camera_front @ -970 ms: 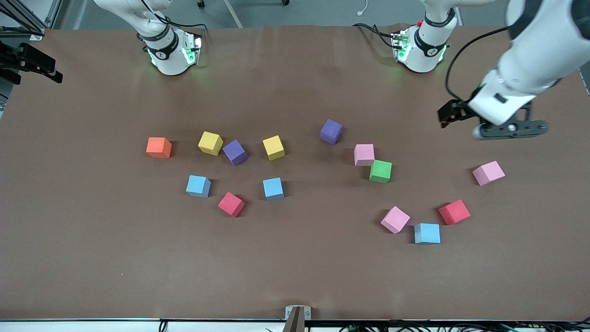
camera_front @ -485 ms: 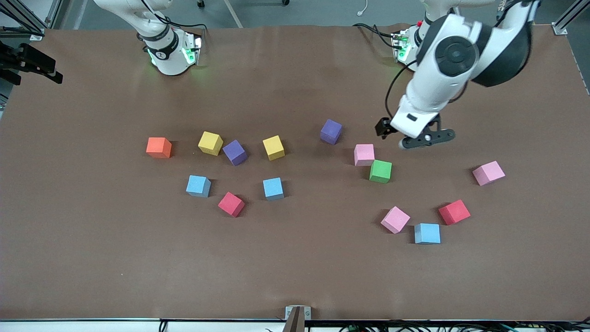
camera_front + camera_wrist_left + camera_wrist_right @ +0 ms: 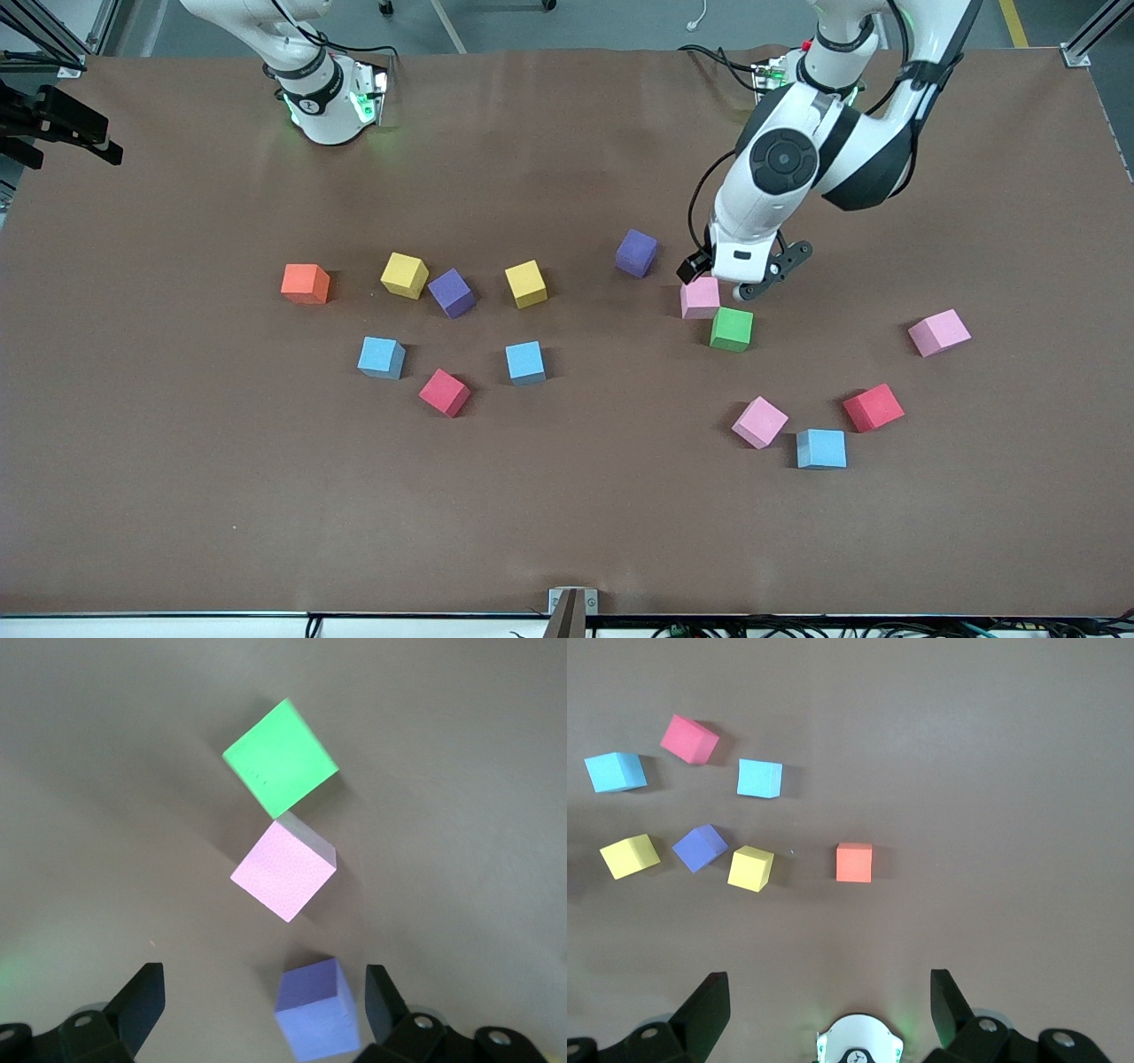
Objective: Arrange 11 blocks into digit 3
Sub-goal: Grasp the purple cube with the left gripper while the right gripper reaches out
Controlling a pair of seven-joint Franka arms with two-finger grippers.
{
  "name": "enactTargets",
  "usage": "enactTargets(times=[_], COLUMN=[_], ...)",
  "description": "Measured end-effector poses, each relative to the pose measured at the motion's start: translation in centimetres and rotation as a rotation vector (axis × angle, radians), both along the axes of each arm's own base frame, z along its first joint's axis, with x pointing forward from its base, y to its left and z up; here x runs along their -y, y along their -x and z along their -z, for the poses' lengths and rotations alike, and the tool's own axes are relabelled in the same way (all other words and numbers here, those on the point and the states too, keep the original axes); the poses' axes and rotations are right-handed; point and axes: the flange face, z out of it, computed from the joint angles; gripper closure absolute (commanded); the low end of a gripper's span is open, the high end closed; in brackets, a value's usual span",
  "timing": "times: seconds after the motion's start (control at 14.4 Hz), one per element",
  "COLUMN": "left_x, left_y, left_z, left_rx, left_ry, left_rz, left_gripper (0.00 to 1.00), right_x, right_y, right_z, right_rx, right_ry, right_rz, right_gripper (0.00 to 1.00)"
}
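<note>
Left gripper [image 3: 719,282] has swung in from the left arm's end of the table and now hangs over the pink block [image 3: 700,297] that touches the green block [image 3: 731,329] corner to corner, mid-table toward the left arm's end; a second ago it was higher up, behind the lone pink block [image 3: 938,332]. Jaws released, nothing between them; in the left wrist view the same pink block [image 3: 283,873] and green one [image 3: 280,757] lie ahead of the fingers [image 3: 137,1005], with a purple block [image 3: 317,1010] between the finger lines. No block has shifted over the second. All lie loose and scattered; no figure is begun. Toward the right arm's end: orange cube [image 3: 305,283], yellow [image 3: 404,275], purple [image 3: 452,292], second yellow [image 3: 525,283], two blue [image 3: 381,357] [image 3: 525,362], red [image 3: 444,392]. Nearer the front edge, toward the left arm's end: pink [image 3: 759,422], blue [image 3: 820,448], red [image 3: 873,408]. Left gripper's fingertips are partly hidden under the wrist in the front view. Right arm waits; its base [image 3: 323,102] shows in the front view, and its gripper is at the left edge of that frame. In the right wrist view its jaws [image 3: 829,1010] stand wide apart and empty, high over its own base.
</note>
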Motion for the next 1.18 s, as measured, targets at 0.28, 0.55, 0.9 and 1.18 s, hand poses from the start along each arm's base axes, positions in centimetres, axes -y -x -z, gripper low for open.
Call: enactTargets(times=[0.28, 0.55, 0.9, 1.18], left_x=[2.0, 3.1, 7.2, 7.2], left_y=[1.1, 3.5, 8.1, 9.3], left_z=[3.2, 6.5, 9.6, 11.0], left_rx=[-0.006, 0.034, 0.032, 0.018], left_ry=[-0.008, 0.024, 0.048, 0.039], left_rz=[-0.222, -0.358, -0.450, -0.453], left_gripper=[0.00, 0.00, 0.00, 0.00], right_x=[0.1, 0.4, 2.7, 3.4], right_y=[-0.2, -1.4, -7.6, -9.9], right_z=[-0.1, 1.5, 8.5, 13.0], right_rx=[0.014, -0.009, -0.012, -0.060], right_ry=[0.001, 0.002, 0.011, 0.009], right_rz=[0.002, 0.008, 0.047, 0.036], right_gripper=[0.00, 0.00, 0.00, 0.00])
